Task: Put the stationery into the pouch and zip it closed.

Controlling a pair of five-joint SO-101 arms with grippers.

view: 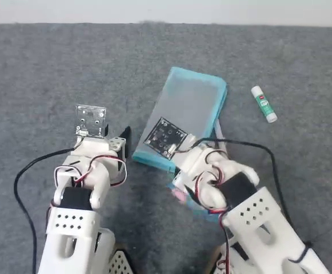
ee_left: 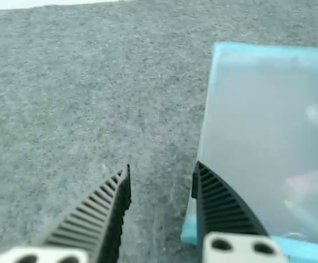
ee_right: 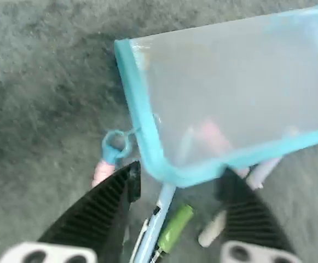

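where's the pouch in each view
High view: pouch at the picture's centre, glue stick to its right.
Left wrist view: pouch just beside the open left hand.
Right wrist view: pouch ahead, its edge between the open right hand's fingers.
Shared landmark: the pouch's blue trim.

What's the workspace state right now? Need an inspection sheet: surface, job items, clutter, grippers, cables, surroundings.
Surface: grey carpet-like mat, flat.
Job's things: translucent pouch with teal trim lies flat. A glue stick lies apart from it on the mat. A green marker and pens lie at the pouch's end by the zip pull; cannot tell if any are partly inside.
Clutter: nothing seen.
Grippers: left gripper open, beside the pouch's side edge. Right gripper open, straddling the pouch's end above the pens.
Cables: a black cable loops beside the left arm; another arcs over the right arm.
Surroundings: pale wall beyond the mat.
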